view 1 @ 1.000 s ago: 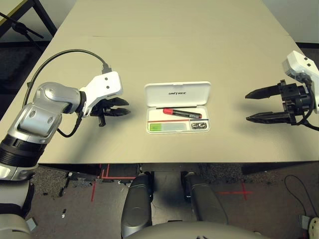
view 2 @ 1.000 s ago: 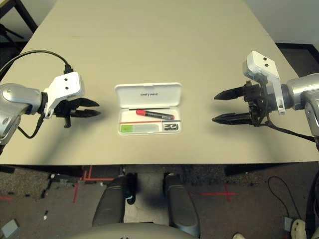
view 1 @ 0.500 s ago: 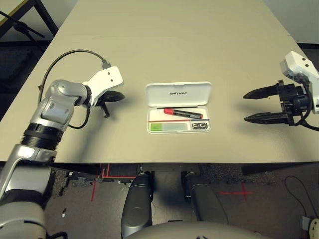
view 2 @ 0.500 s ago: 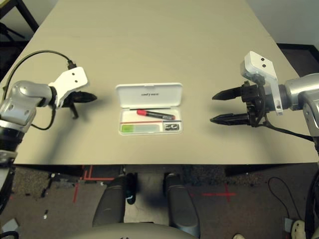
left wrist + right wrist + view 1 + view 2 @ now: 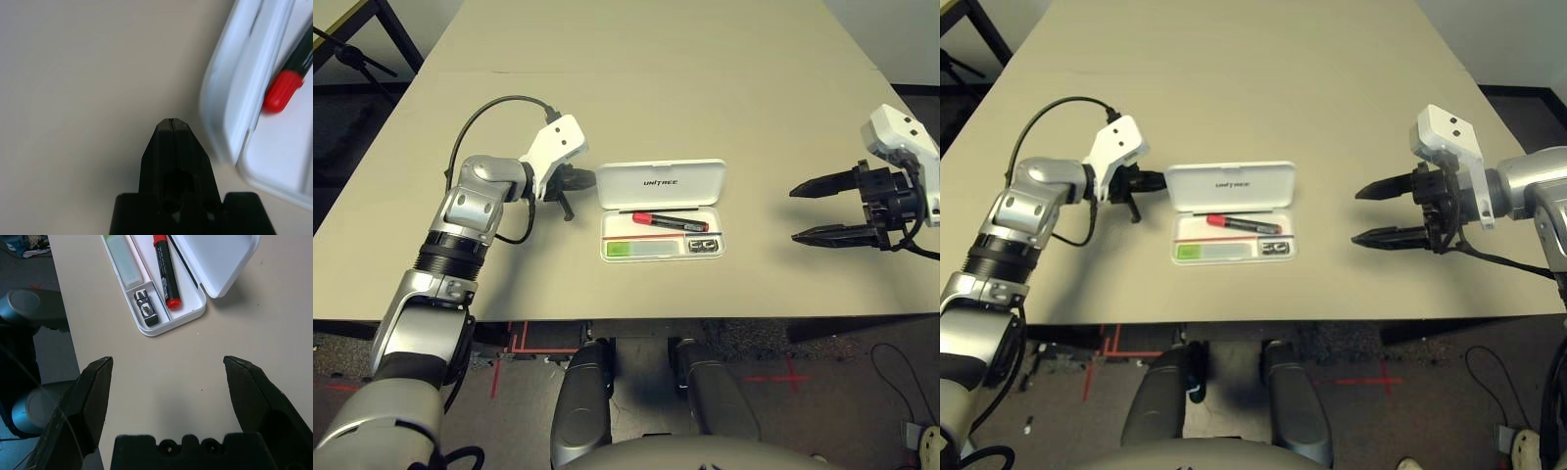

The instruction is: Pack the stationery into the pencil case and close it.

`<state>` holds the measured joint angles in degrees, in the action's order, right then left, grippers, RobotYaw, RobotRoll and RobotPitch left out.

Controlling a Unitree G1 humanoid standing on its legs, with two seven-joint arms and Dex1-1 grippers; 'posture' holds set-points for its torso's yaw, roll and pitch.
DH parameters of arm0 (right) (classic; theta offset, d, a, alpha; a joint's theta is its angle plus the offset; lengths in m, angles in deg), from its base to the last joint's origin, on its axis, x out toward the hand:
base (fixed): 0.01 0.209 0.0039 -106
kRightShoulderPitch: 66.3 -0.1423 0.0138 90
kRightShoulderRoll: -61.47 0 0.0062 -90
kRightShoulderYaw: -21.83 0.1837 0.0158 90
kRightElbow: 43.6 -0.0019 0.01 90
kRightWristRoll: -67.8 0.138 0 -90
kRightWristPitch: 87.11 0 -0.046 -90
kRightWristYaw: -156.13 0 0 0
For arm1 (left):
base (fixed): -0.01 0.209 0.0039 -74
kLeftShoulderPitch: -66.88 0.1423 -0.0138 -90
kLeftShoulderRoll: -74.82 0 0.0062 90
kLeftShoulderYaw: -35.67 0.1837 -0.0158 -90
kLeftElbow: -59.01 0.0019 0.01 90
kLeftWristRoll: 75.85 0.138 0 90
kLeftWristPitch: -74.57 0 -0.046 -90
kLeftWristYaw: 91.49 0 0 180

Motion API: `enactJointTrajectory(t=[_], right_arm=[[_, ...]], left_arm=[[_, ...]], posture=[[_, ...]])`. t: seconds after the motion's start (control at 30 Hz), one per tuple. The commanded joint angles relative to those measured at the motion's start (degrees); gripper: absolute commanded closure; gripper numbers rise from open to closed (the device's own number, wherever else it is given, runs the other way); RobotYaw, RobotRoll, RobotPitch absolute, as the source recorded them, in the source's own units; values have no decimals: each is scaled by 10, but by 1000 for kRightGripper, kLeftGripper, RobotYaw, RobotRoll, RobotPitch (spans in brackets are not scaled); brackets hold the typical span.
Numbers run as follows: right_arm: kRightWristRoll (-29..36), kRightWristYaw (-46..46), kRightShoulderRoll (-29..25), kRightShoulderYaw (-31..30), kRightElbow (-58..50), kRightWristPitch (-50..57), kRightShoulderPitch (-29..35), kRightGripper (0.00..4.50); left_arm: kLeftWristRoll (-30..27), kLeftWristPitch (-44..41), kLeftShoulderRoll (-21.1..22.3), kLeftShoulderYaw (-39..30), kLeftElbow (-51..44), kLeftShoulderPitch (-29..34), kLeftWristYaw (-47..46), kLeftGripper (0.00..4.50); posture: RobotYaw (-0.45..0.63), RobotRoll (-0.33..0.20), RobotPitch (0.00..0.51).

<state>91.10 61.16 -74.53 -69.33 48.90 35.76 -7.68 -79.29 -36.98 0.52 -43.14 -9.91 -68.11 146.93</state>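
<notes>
All three stationery pieces lie inside the pencil case; only its lid remains up. Left gripper, fingers pinched together, sits beside the lid; right gripper spread wide, empty.

The wide beige table has a smooth, matt top, like laminate, with a faint seam across its far part. On it lies the white rounded-corner hard-plastic pencil case, smooth with a soft sheen on lid and tray. Inside, the black marker with red cap looks like glossy plastic, the flat translucent white-to-green stick like frosted plastic, and the tiny black-and-white piece is a rectangular block. The left gripper and right gripper have matt black plastic fingers under smooth white plastic housings; the left forearm is satin silver metal.
</notes>
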Motion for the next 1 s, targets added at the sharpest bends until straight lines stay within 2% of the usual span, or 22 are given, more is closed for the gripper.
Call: enactJointTrajectory(t=[0.03, 0.2, 0.47, 0.67, 1.0], right_arm=[[4, 1, -7, 6, -6, 0, 7, 0], [3, 1, -8, 6, -7, 0, 9, 0], [-3, -2, -5, 2, -3, -5, 12, 0], [-10, -3, -2, -3, 2, -11, 11, 0], [-20, -3, 2, -12, 6, -20, 10, 0]], left_arm=[[-16, -13, -10, -5, -13, 1, 6, 4473], [-45, -45, -21, -8, -56, 10, 23, 4473], [-80, -98, 4, 16, -164, 49, 84, 4473], [-74, -106, 14, 43, -197, 76, 91, 4473], [-44, -88, 5, 94, -195, 93, 79, 4473]], posture=[[-29, 0, 198], [-29, 0, 198], [-30, 0, 198], [-23, 0, 200], [-20, 0, 202]])
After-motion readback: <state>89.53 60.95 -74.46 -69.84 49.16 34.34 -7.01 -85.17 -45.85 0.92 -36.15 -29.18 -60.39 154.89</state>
